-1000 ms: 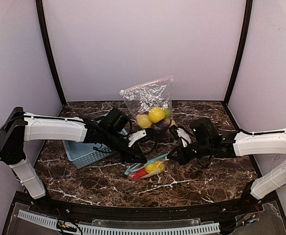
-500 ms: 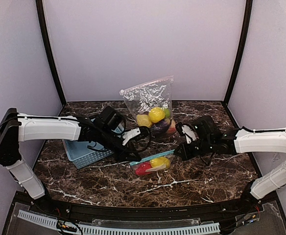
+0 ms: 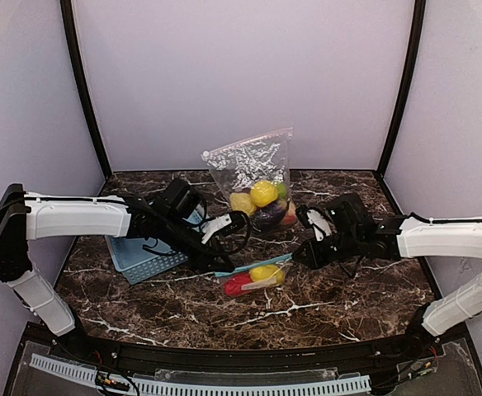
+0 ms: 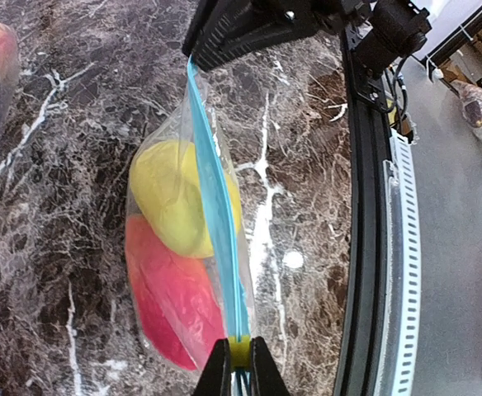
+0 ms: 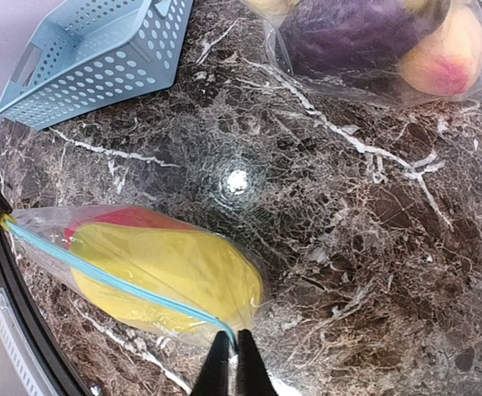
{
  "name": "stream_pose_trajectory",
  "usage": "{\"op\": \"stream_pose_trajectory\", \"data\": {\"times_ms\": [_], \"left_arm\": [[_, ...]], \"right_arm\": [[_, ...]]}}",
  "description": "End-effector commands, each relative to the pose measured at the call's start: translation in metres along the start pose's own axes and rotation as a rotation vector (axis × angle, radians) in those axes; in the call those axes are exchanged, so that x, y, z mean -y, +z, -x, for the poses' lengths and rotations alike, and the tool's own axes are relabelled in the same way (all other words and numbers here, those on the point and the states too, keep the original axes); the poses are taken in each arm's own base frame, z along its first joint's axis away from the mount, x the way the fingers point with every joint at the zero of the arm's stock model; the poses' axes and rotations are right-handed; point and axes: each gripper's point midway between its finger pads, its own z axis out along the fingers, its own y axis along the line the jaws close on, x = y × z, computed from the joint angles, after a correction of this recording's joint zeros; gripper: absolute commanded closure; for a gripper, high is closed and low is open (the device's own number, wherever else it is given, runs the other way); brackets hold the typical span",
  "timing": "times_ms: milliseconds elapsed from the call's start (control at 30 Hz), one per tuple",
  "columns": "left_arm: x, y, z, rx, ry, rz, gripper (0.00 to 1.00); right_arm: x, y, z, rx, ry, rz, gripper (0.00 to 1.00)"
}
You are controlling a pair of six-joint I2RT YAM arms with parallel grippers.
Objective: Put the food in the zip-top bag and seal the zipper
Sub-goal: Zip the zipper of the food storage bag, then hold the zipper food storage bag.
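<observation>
- Looking down from above, we see a dark marble table (image 3: 332, 305) veined in white; pale lilac walls (image 3: 241, 74) close it in, with black posts (image 3: 80, 91) at the corners and a black rail (image 3: 224, 353) along the near edge.
- At the back a large bag (image 3: 253, 165) stands upright with yellow lemons (image 3: 262, 194) inside; a light-blue basket (image 3: 142, 262) sits to its left, partly under the left arm.
- Mid-table lies a small zip-top bag (image 3: 256, 279), stretched between the left gripper (image 3: 224, 266) and the right gripper (image 3: 297, 259).
- From above we cannot make out the jaws; the wrist views settle that.
- The left wrist view shows its fingers (image 4: 218, 371) pinched tight on one end of the blue zipper strip (image 4: 216, 214); a yellow piece (image 4: 171, 198) and a red piece (image 4: 171, 301) press against the plastic beneath it.
- The right wrist view shows its fingers (image 5: 218, 367) closed on the opposite end of that strip; here we see up close a purple eggplant (image 5: 348, 37) and a peach (image 5: 451, 58) in the large bag, apart from the small one.
</observation>
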Motion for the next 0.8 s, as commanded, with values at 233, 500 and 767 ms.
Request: {"op": "stream_pose_trajectory", "data": {"times_ms": [233,500,767], "left_arm": [[0.045,-0.016,0.004,0.012,-0.194,-0.236,0.99],[0.063,-0.022,0.014,0.037,-0.193,-0.357,0.99],[0.07,-0.027,0.021,0.051,-0.234,-0.4,0.99]], "right_arm": [[-0.074,-0.051,0.051,0.218,-0.233,0.275,0.11],[-0.137,-0.036,0.045,0.216,-0.344,0.474,0.08],[-0.176,-0.023,0.022,0.159,-0.402,0.613,0.17]]}}
